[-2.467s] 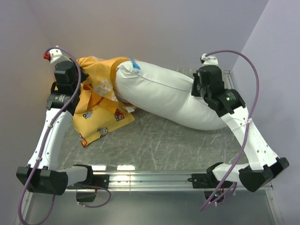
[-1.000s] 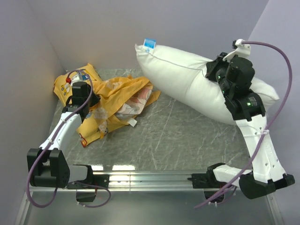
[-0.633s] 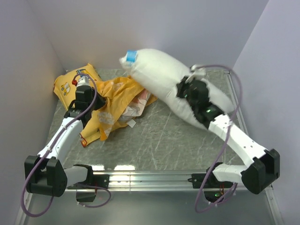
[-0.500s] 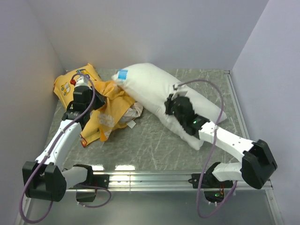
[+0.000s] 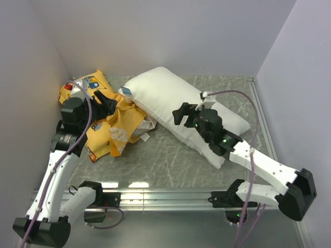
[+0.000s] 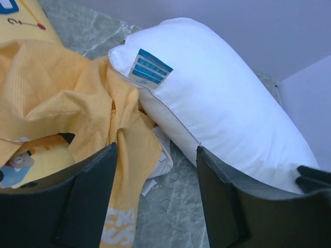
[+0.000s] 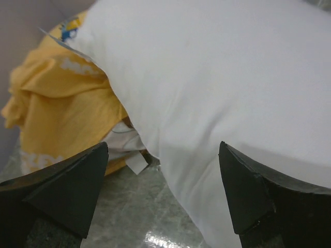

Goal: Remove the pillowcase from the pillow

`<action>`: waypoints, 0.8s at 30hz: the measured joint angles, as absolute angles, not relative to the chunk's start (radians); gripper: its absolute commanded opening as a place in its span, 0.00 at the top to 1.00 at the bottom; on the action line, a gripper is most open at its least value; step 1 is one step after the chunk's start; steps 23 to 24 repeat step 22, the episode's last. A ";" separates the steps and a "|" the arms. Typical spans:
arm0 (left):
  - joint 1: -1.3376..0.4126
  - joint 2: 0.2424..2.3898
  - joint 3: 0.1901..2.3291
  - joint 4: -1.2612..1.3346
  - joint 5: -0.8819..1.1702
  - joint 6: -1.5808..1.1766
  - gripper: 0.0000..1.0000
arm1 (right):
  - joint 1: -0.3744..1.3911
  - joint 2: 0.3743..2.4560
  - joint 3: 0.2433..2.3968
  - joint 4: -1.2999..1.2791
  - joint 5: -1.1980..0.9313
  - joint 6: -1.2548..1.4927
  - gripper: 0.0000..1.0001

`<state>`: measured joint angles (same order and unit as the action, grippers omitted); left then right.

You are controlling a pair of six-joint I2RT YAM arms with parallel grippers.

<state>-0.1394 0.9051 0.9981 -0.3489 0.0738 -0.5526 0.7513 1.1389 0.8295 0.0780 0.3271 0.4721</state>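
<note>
Basically done: the plump white pillow (image 5: 176, 101) lies bare mid-frame, with the crumpled orange cloth pillowcase (image 5: 116, 124) just left of it. The left claw (image 5: 107, 101) and right claw (image 5: 180, 116) both gape empty.

Near half of the table (image 5: 165, 160) is bare, with open passage in front of the arm bases. Pillow (image 5: 176, 103) blocks back centre and right. Crumpled pillowcase (image 5: 116, 126) fills the back-left corner. The pillow's corner touches the pillowcase, no gap there. Walls (image 5: 155, 31) close in at left, back and right.

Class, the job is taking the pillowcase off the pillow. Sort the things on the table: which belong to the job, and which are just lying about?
Belong to the job: pillowcase, pillow.
Just lying about: nothing.
</note>
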 measured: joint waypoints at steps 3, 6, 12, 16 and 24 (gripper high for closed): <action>-0.139 0.835 1.002 -0.390 0.080 -0.529 0.27 | 0.748 1.042 0.874 0.002 0.327 0.475 0.04; -0.139 0.756 1.002 -0.420 0.080 -0.509 0.23 | 0.745 0.947 0.905 -0.062 0.329 0.474 0.03; -0.141 0.630 1.000 -0.435 0.077 -0.490 0.22 | 0.740 0.802 0.870 -0.127 0.363 0.467 0.02; -0.141 0.625 0.981 -0.433 0.078 -0.490 0.22 | 0.732 0.756 0.818 -0.168 0.387 0.459 0.01; -0.141 0.625 0.936 -0.432 0.081 -0.490 0.19 | 0.730 0.757 0.813 -0.204 0.403 0.445 0.01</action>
